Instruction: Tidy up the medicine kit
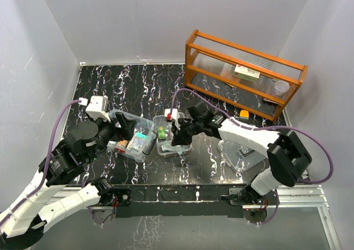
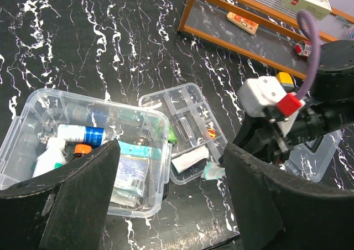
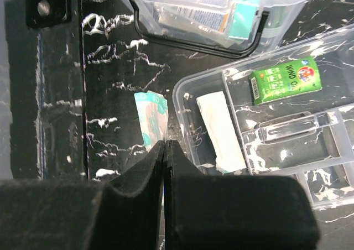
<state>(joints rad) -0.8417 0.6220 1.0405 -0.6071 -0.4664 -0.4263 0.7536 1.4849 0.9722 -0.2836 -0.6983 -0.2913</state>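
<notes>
Kit parts lie apart on the table. The left gripper (image 2: 171, 156) hovers above them, wrist tipped down, arm stretched forward from its base, its jaws spread wide with nothing between them.

Below its left finger is the box (image 2: 25, 128), clear and thin-walled, packed with tubes and cartons. It is probably the heaviest piece. Its walls would likely flex and slip under a pinch, so the rim of a long wall looks like the best hold, or else a push from the side.

Below the gap between the fingers and a little ahead lies the tray (image 2: 191, 89), just beside the box. It looks light, fairly stiff and slippery. The moulded centre handle or the rim seems the place to take it. It carries a white packet (image 3: 221, 131) and a green carton (image 3: 285, 78).

The right gripper (image 3: 166, 145) is low over the table at the tray's corner, its fingers pressed together. A teal sachet (image 3: 150, 117) hangs from the tips above the table, its end caught between them. The sachet looks flat, soft and very light, hard to lift off a surface except by an edge. The right arm reaches in across the table with its elbow bent.

Behind this gripper, under the forearm, rests the lid (image 1: 243, 156), clear and light.
</notes>
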